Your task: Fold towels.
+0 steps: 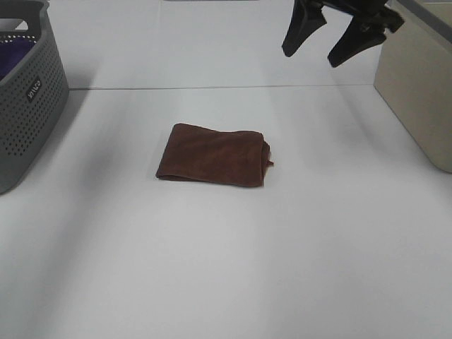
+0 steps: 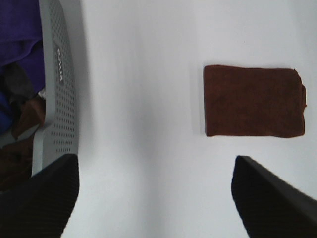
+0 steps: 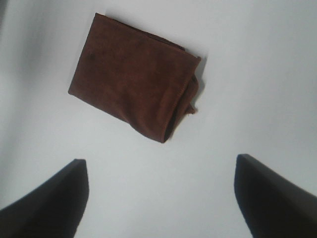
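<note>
A brown towel (image 1: pixel 215 155) lies folded into a small rectangle in the middle of the white table. It also shows in the left wrist view (image 2: pixel 253 101) and in the right wrist view (image 3: pixel 132 75). My right gripper (image 1: pixel 339 39) is open and empty, raised high at the back right, well away from the towel. Its fingers (image 3: pixel 47 201) frame the right wrist view. My left gripper (image 2: pixel 156 198) is open and empty, high above the table between the basket and the towel. It is out of the exterior high view.
A grey perforated basket (image 1: pixel 28 99) stands at the left edge, holding purple and other cloths (image 2: pixel 20 44). A beige box (image 1: pixel 417 85) stands at the right edge. A seam (image 1: pixel 212 87) runs across the table behind the towel.
</note>
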Controlling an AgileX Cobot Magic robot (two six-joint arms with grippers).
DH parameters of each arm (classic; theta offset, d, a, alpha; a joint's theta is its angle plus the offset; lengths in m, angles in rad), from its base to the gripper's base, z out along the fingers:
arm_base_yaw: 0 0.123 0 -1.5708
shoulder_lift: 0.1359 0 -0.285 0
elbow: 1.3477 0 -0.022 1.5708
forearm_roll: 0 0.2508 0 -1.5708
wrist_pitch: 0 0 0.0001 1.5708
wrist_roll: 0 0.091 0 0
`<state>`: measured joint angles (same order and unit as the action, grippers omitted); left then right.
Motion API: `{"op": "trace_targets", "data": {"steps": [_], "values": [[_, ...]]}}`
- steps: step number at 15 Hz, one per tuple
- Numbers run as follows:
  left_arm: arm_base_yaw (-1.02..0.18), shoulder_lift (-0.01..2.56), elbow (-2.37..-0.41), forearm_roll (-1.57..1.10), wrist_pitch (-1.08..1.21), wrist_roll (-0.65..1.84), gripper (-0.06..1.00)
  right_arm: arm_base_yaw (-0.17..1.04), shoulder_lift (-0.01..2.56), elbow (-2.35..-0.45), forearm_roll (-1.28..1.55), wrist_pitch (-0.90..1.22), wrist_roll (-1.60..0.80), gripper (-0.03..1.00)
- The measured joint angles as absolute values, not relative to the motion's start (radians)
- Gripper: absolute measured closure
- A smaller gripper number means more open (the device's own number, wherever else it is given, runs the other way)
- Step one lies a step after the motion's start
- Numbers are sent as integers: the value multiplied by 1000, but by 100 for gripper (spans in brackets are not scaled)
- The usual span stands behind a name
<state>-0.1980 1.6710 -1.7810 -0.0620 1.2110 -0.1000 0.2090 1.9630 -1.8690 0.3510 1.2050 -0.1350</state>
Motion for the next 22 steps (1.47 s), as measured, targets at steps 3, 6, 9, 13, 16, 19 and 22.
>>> {"op": "trace_targets", "data": {"steps": [3, 6, 9, 13, 16, 19, 22], "values": [[-198, 1406, -1499, -60, 1213, -102, 15, 274, 1745, -1670, 249, 1206, -118, 20], [-198, 1173, -1247, -60, 1215, -102, 15, 307, 1547, -1429, 236, 1207, -109, 20], [-198, 809, -931, -60, 1217, -103, 15, 313, 1228, -1024, 218, 1184, -95, 20], [-198, 461, -698, -60, 1213, -52, 15, 313, 924, -681, 216, 1103, -95, 20], [-198, 314, -588, -60, 1173, -20, 15, 313, 757, -547, 204, 1058, -95, 20], [-198, 242, -531, -72, 1116, 0, 15, 313, 585, -508, 161, 1062, -95, 20], [-198, 241, -505, -110, 1067, 40, 15, 313, 479, -508, 131, 1063, -95, 20]]}}
